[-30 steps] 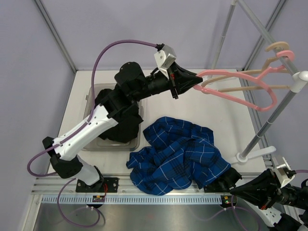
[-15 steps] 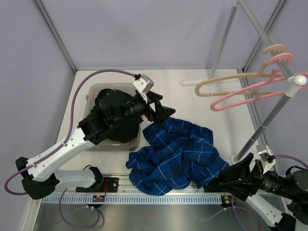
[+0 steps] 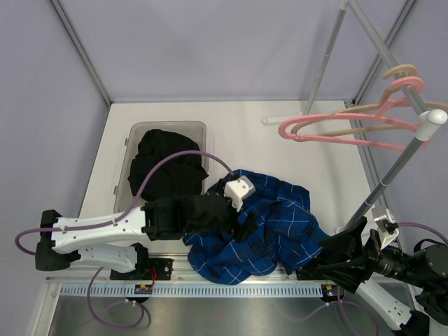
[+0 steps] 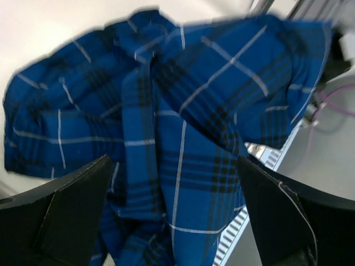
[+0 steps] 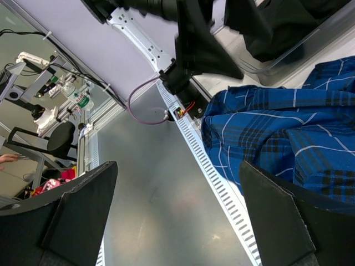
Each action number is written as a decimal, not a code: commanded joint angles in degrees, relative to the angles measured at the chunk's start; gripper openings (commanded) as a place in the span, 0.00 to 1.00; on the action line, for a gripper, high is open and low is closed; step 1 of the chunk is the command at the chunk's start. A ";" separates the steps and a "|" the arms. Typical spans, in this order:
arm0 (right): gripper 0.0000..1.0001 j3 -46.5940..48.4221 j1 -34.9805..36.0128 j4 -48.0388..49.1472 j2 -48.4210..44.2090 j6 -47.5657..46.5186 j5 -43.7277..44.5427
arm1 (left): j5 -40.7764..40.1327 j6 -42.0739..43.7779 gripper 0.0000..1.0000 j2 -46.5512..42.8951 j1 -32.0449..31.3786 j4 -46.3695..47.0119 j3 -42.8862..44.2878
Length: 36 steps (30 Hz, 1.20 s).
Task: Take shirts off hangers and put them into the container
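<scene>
Both sets of jaws are released and spread wide, with nothing gripped in either. Our left gripper point(image 3: 242, 225) point(image 4: 173, 224) hangs over the blue checked shirt point(image 3: 283, 222) point(image 4: 183, 122), its fingers point(image 4: 61, 216) on either side of the rumpled cloth in the wrist view. We cannot tell whether the tips touch the fabric.

Our right gripper point(image 3: 341, 252) point(image 5: 177, 221) is held high at the near right corner, just beside the near right edge of that shirt point(image 5: 277, 133) and pointing left along the rail.

The blue shirt lies in a crumpled heap on the white table point(image 3: 245, 140), near the front edge and just right of the container point(image 3: 130, 150). Its left folds reach the bin's near right corner.

The black shirt point(image 3: 168, 164) is bundled inside the container, which stands on the left side of the table.

The pink hanger point(image 3: 336, 140) and the beige hanger point(image 3: 371, 128) hang together on the grey rack point(image 3: 395, 171) at the far right. They are well apart from both shirts, and their arms point left over the table.
</scene>
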 commanded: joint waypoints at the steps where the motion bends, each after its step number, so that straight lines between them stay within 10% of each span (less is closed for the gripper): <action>1: 0.99 -0.02 -0.47 0.63 -1.18 -0.70 0.48 | -16.06 -6.50 0.99 3.96 -6.27 -2.51 -0.70; 13: 1.00 1.39 -0.47 -2.45 -3.29 -0.61 0.57 | -34.92 -21.27 0.99 32.35 -16.76 -19.47 10.28; 22: 1.00 3.41 -0.47 -4.82 -5.84 -0.87 1.27 | -10.41 -9.16 0.99 26.30 2.05 10.28 -5.61; 28: 0.99 4.64 -0.47 -5.61 -6.19 -1.49 1.98 | 5.93 -7.57 0.98 32.08 7.86 13.74 -3.26; 31: 1.00 5.34 -0.47 -5.96 -6.27 -1.49 1.98 | 13.85 -9.67 0.55 35.51 9.18 15.93 -2.63; 33: 0.99 5.96 -0.47 -6.66 -6.54 -1.49 2.33 | 16.76 -12.57 0.00 36.14 10.23 18.12 -3.42; 36: 1.00 6.75 -0.47 -7.81 -6.89 -1.49 2.85 | 12.40 -13.71 0.00 33.87 10.41 17.96 -4.82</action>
